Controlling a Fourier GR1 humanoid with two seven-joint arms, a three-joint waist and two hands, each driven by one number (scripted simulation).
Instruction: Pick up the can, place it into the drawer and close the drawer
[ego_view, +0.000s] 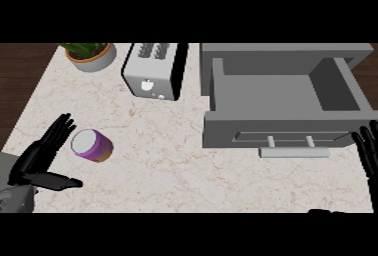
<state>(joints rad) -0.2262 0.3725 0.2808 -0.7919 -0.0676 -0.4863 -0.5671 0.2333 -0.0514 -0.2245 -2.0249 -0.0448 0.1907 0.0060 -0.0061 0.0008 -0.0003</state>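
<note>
While we look steeply down at a pale marbled counter (170, 165), our left hand (38, 159) lies at the lower left with its fingers (57, 131) straight and slightly spread, thumb (59, 182) angled out to the side. It holds nothing. The can (92, 145), purple with a pale top, lies tilted just beside those fingers, near the fingertips; we cannot tell whether they touch it. Our right hand (366, 150) shows at the right edge, fingers straight and upright, holding nothing, close to the front corner of the drawer (284, 97). That grey drawer is pulled open at the upper right, its inside bare, with a pale bar handle (294, 151) on its front. Well apart from the can, a silver toaster (153, 70) stands at the top centre, and a potted plant (90, 54) sits in the top left corner.
</note>
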